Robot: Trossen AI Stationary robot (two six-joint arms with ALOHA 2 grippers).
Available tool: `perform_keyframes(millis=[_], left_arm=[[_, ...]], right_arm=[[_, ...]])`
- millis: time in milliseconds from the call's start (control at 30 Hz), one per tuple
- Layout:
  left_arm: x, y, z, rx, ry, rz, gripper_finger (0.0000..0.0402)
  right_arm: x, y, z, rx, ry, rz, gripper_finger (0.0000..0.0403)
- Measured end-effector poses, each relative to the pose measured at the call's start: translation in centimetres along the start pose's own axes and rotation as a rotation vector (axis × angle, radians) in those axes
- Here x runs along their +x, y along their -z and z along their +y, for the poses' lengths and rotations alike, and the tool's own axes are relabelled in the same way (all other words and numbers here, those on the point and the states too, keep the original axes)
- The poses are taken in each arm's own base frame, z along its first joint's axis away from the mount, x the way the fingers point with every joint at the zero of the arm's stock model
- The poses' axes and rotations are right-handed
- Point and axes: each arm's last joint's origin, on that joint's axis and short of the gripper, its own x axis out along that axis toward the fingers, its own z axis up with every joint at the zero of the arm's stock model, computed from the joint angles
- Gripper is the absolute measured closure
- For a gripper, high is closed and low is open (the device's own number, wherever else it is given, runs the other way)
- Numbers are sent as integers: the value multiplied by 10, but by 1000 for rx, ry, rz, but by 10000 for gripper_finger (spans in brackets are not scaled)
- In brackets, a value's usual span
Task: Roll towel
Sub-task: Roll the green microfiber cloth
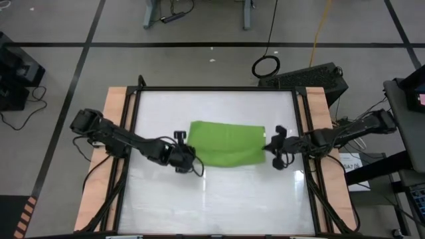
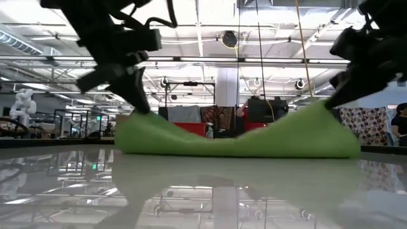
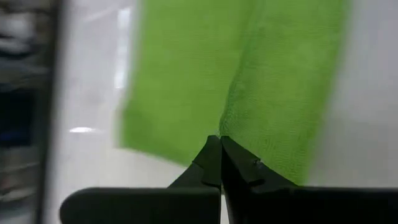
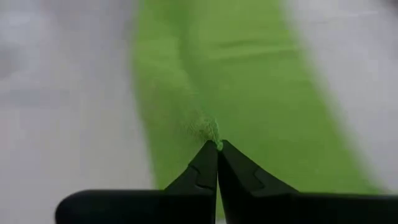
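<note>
towel lies long side-to-side, 2 ends pinched up.

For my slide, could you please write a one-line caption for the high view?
Both grippers, left gripper and right gripper, pinch opposite ends of the lime-green soft cloth towel on the white table.

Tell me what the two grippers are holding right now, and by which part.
Both hold the lime-green towel: the left gripper pinches its left edge, the right gripper its right edge, both ends lifted off the table.
</note>
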Motion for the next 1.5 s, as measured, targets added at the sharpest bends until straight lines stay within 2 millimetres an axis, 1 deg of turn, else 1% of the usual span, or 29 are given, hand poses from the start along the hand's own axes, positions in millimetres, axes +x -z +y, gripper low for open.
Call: perform_keyframes(millis=[100, 167, 300, 400, 533, 600, 700, 833, 1000, 1100, 1167, 1333, 1400, 1500], left_arm=[[6, -4, 19, -29, -130, 11, 402], [9, -7, 31, -47, -163, 18, 402], [19, -10, 51, -99, -200, 21, 402], [26, -10, 65, -147, -228, 25, 402], [34, -7, 79, -195, -208, 43, 402], [37, -6, 85, -218, -192, 42, 402], [40, -4, 90, -238, -166, 47, 402], [46, -3, 92, -243, -138, 62, 401], [57, -2, 87, -233, -88, 77, 392], [65, -1, 83, -222, -85, 96, 390], [71, 0, 81, -201, -83, 108, 389], [79, 1, 79, -189, -82, 127, 388], [82, 1, 81, -180, -86, 121, 387], [84, -1, 85, -181, -96, 96, 387]], right_arm=[[-4, -11, -5, 8, 136, -60, 403], [-7, -19, -9, 8, 209, -95, 403], [-9, -28, -18, -1, 294, -110, 403], [-8, -28, -26, 0, 345, -84, 403], [-4, -22, -37, 5, 417, 8, 403], [-2, -22, -41, 25, 426, 20, 403], [2, -22, -44, 45, 393, 41, 403], [9, -20, -47, 63, 353, 92, 403], [17, -17, -44, 96, 217, 165, 403], [20, -15, -43, 120, 189, 189, 403], [21, -15, -43, 142, 187, 195, 403], [21, -17, -39, 182, 68, 180, 403], [20, -18, -40, 183, 83, 170, 403], [19, -18, -45, 185, 169, 156, 403]])
